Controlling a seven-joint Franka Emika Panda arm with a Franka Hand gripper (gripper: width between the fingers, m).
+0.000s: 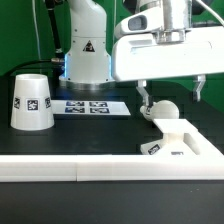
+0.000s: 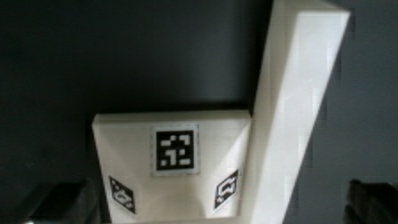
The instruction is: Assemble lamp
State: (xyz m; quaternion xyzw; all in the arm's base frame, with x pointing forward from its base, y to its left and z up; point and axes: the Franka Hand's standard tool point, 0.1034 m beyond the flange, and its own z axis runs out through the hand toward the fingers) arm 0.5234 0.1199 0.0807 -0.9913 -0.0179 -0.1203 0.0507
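Observation:
The white cup-shaped shade [image 1: 32, 100] stands mouth down at the exterior view's left, with a tag on its side. The flat square base [image 1: 182, 140] lies at the right, against the white bars. The ball-topped bulb [image 1: 165, 110] shows just behind the base's top; I cannot tell whether it stands in the base. My gripper [image 1: 172, 93] hangs open and empty over the base, with one finger [image 1: 143, 96] in front of the bulb in the exterior view. In the wrist view the tagged base [image 2: 169, 150] lies between my gripper's [image 2: 214, 206] dark fingers [image 2: 54, 205]. The bulb does not show there.
The marker board [image 1: 88, 105] lies flat behind the middle of the table, in front of the arm's base [image 1: 85, 55]. Long white bars [image 1: 90, 168] form a wall along the front; one bar [image 2: 294, 100] runs beside the base in the wrist view.

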